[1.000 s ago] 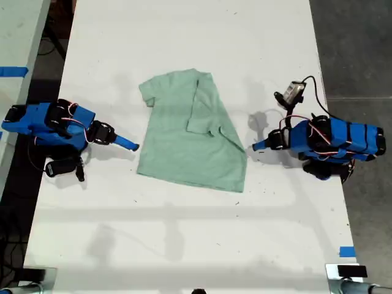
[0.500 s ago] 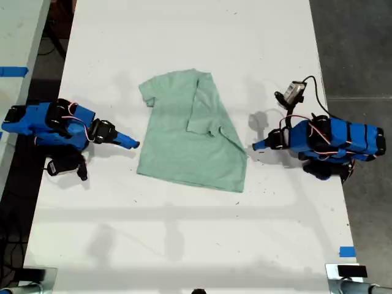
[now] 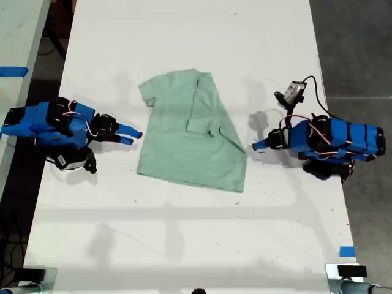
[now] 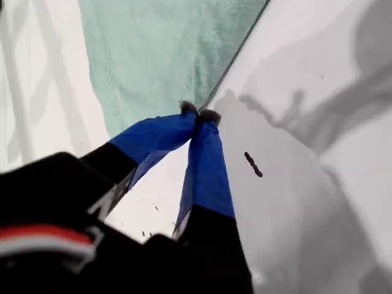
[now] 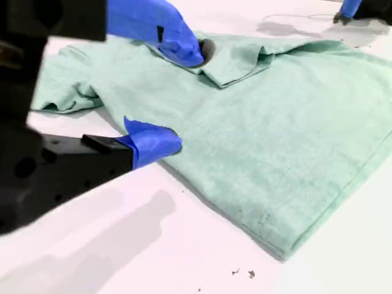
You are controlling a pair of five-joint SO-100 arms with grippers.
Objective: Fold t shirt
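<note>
white desk [image 3: 184,245] fills the exterior view, and one pale mint-green short-sleeved fabric t shirt [image 3: 177,144] [image 4: 159,55] [image 5: 275,141] lies flat near its middle, plain, with one side and its sleeve folded over the front. two blue arms flank it, one at each side of that view. my first hand [image 3: 256,146] [image 4: 197,113], on the exterior view's right, is clenched on nothing, its tips just beside the shirt's edge. my second hand [image 3: 131,135] [image 5: 182,98], on the left, is released, its fingers spread at the shirt's other edge.

No legible txt or labels.
</note>
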